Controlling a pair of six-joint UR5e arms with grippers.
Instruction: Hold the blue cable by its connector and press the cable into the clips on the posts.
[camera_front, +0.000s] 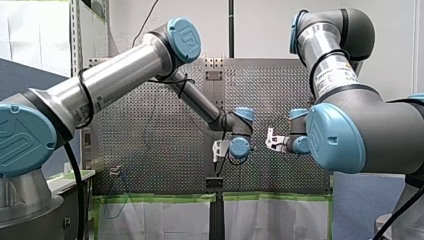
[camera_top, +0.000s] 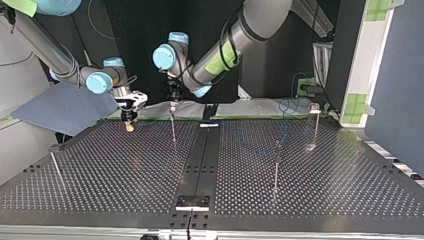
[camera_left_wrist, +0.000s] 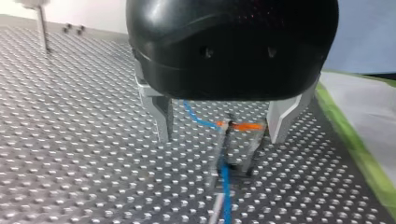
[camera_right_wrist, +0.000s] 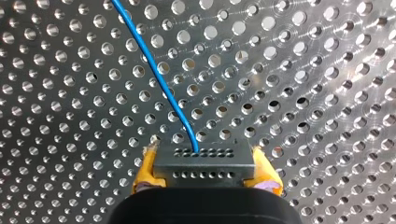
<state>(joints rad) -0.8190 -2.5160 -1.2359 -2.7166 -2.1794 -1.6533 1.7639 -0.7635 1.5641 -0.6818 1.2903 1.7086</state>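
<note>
Robot's right claw (camera_right_wrist: 205, 173) pinches the black connector (camera_right_wrist: 204, 163); blue cable (camera_right_wrist: 159, 74) runs straight ahead of it. The left claw (camera_left_wrist: 223, 119), spread, straddles the clipped post (camera_left_wrist: 220, 149) and cable, so it looks the nearer arm for pressing.

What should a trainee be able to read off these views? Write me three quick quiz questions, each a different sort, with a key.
1. What does my right claw grip? A) a bottle B) the connector C) nothing
2. True or false: my left claw is shut.
3. Fill in: the cable leaving the connector is ____ in colour.

Key: 1 B. 2 False: its fingers stand apart, either side of a post. 3 Blue.
</note>
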